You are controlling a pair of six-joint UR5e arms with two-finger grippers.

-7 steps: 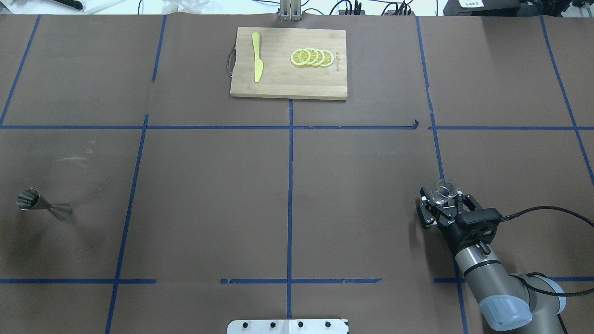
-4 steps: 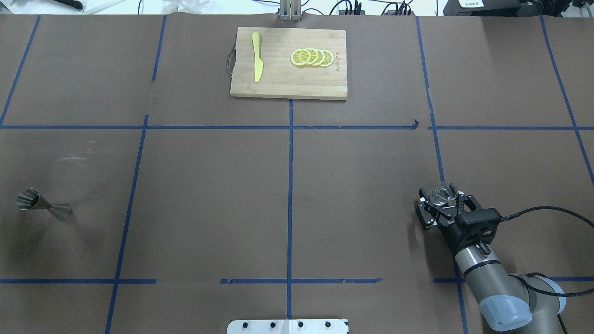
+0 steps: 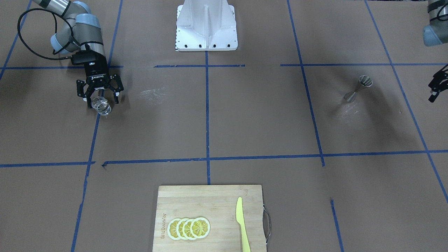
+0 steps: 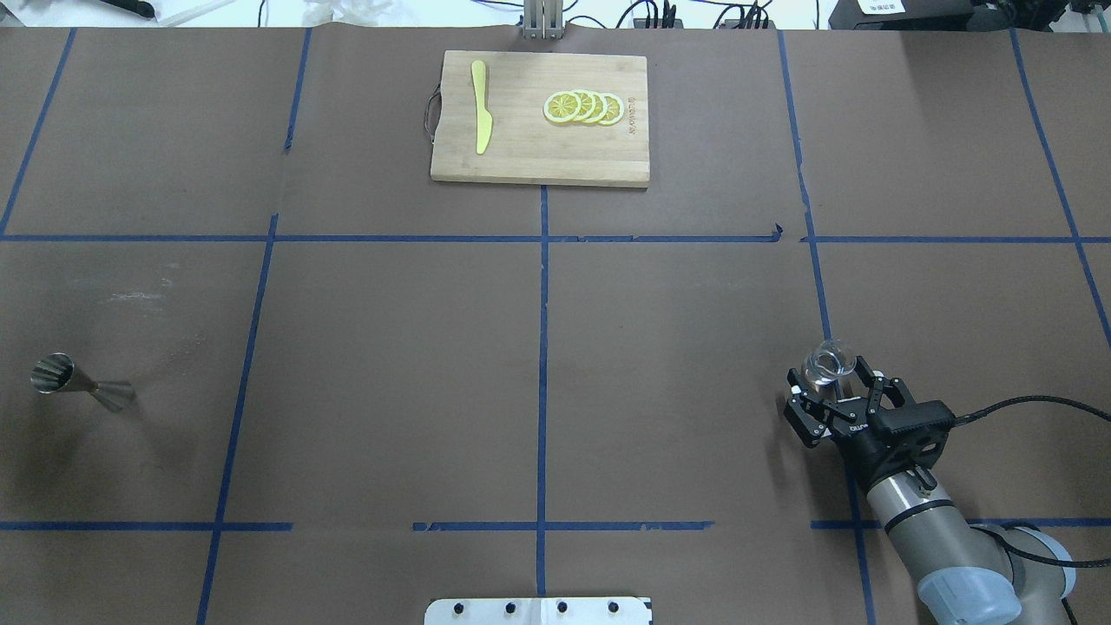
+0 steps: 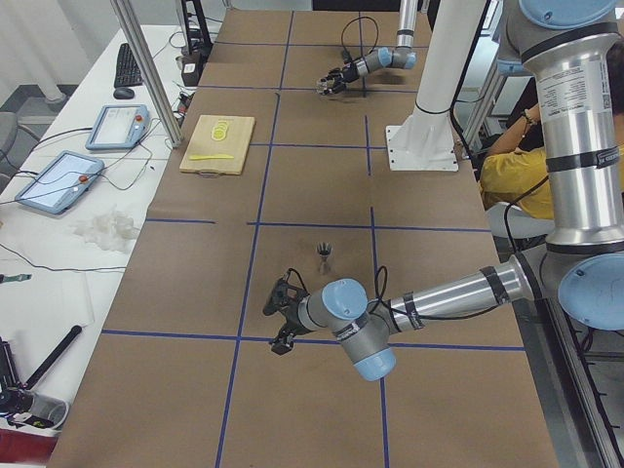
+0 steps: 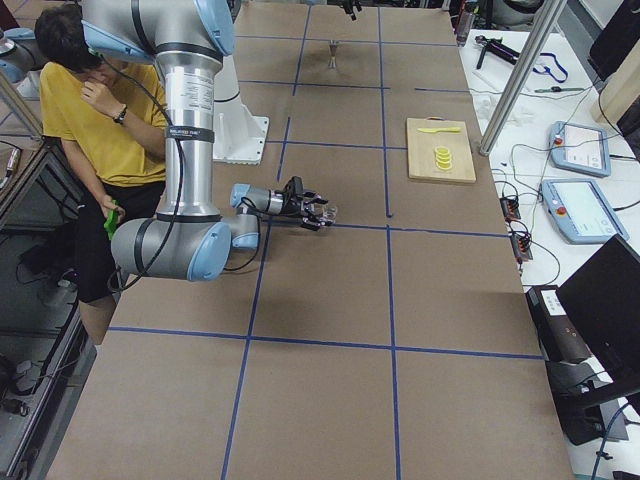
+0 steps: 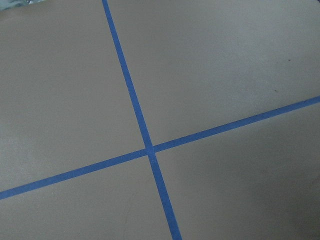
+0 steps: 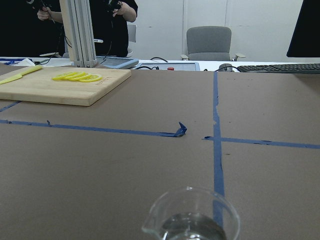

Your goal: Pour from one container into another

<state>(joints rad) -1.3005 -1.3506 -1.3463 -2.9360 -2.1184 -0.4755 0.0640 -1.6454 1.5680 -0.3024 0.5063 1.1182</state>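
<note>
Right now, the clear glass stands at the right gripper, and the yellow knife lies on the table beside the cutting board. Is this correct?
Not quite: the yellow knife lies on the wooden cutting board, not beside it, as the overhead view shows. The clear glass does stand at the right gripper.

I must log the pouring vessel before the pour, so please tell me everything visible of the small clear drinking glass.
The small clear drinking glass is short and rounded, with a pouring lip on its rim. It stands upright on the brown paper-covered table, at a blue tape line, between the open jaws of the black right pincer. Contact and contents are unclear.
</note>
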